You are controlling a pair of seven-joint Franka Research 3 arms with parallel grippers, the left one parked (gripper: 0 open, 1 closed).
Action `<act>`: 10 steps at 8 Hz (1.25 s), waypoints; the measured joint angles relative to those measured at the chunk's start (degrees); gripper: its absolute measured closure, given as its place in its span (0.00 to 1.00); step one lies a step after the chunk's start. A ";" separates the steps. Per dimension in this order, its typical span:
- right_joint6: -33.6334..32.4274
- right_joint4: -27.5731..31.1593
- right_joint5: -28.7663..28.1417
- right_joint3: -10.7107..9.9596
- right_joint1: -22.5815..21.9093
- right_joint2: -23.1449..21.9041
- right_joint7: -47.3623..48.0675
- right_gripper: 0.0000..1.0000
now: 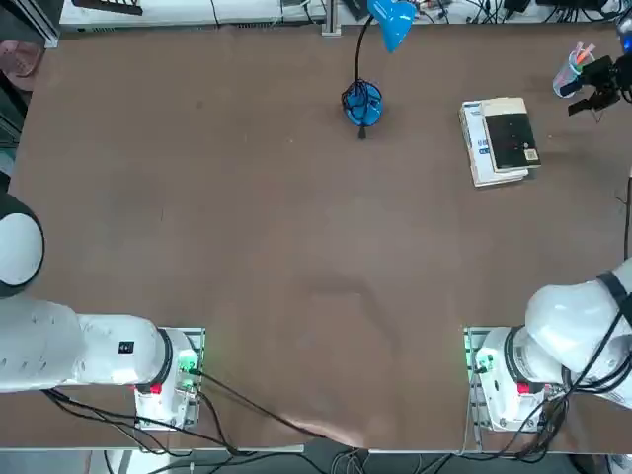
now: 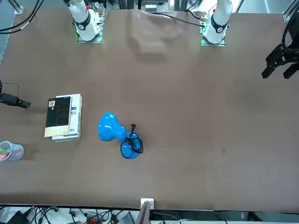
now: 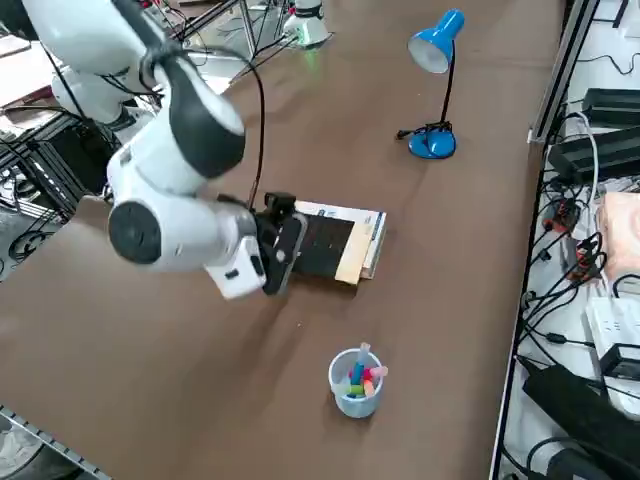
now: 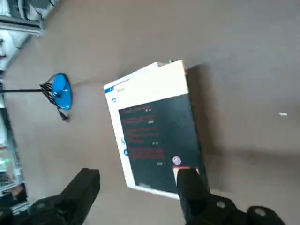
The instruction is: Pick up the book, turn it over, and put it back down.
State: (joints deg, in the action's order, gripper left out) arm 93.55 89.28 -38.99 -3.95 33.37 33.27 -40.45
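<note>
On the brown table (image 1: 247, 247), seen from overhead, a blue desk lamp with a round base (image 1: 362, 105) stands toward the far edge. To its right, near the far right corner, the small cream-edged paperback book with a large black rectangle on its upper face (image 1: 512, 138) lies flat on top of a white book with blue print (image 1: 478, 144). A clear cup of coloured pens (image 1: 570, 75) is found further right, by the table's edge.

The step in hand is judged to be the approach for the pick. It would be done well if only the upper paperback were taken, by its free edge, with the white book below left undisturbed; enough height should be gained for the turn-over to be made clear of the stack.

The right gripper (image 4: 138, 187) is held above the table beside the book. Its two black fingers (image 4: 190, 190) are spread wide, nothing is held between them, and no contact with the book is apparent.
</note>
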 joint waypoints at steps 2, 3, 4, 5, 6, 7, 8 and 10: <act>-0.10 -0.90 -3.90 0.05 2.83 5.10 -7.39 0.00; -0.17 -1.46 -4.71 0.09 3.56 7.23 -9.47 0.00; -0.19 -1.80 -5.67 0.15 3.93 8.94 -10.23 0.00; -0.21 -2.15 -6.38 0.20 4.23 10.44 -10.51 0.00; -0.21 -2.66 -6.82 0.30 4.47 11.92 -10.88 0.00; -0.22 -3.34 -7.83 0.51 4.59 13.19 -11.04 0.00; -0.24 -4.03 -9.76 0.73 4.60 14.58 -11.17 0.00; -0.24 -4.80 -13.11 0.97 4.61 17.41 -12.09 0.00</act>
State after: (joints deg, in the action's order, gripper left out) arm 93.32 84.48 -52.10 -2.98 37.98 50.68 -52.54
